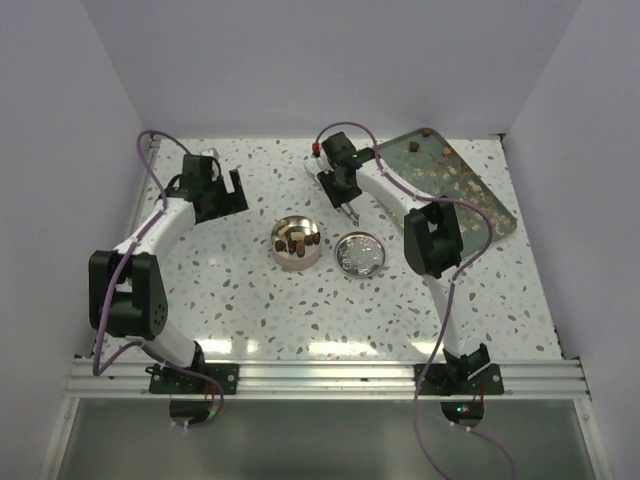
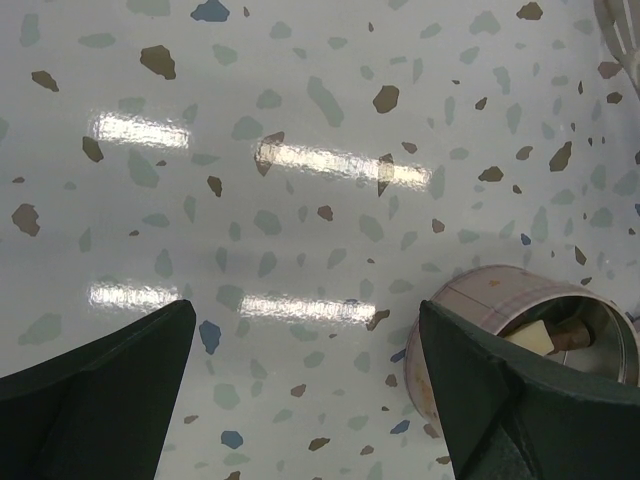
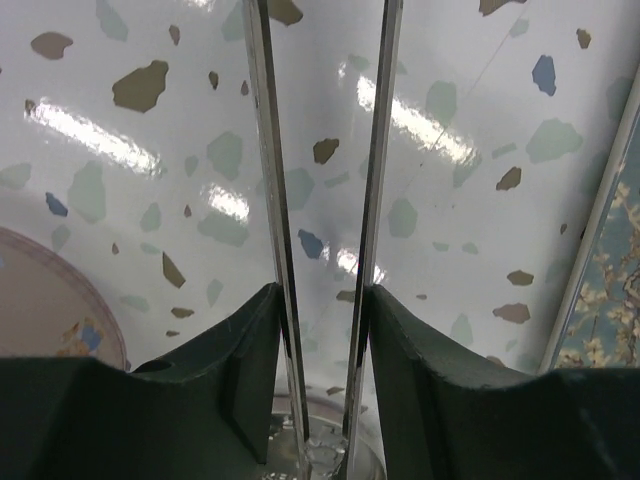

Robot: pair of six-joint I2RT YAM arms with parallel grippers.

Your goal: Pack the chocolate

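Observation:
Dark and tan chocolate [image 1: 297, 240] lumps lie in the open round metal tin [image 1: 296, 258] at the table's middle. More chocolate [image 1: 441, 152] is scattered on the flowered tray [image 1: 480, 200] at the back right. My right gripper [image 1: 343, 192] hangs behind the tin and is shut on metal tongs [image 1: 349, 208]. The right wrist view shows the two tong blades [image 3: 265, 150] held apart between the jaws of the right gripper [image 3: 320, 300], with nothing between them; their tips are out of frame. My left gripper [image 1: 225, 195] stands open to the tin's left. In the left wrist view the tin shows beyond the left gripper's right finger.
The tin's lid [image 1: 359, 254] lies flat just right of the tin. The tray's edge [image 3: 600, 250] runs along the right of the right wrist view. White walls close the table at the back and both sides.

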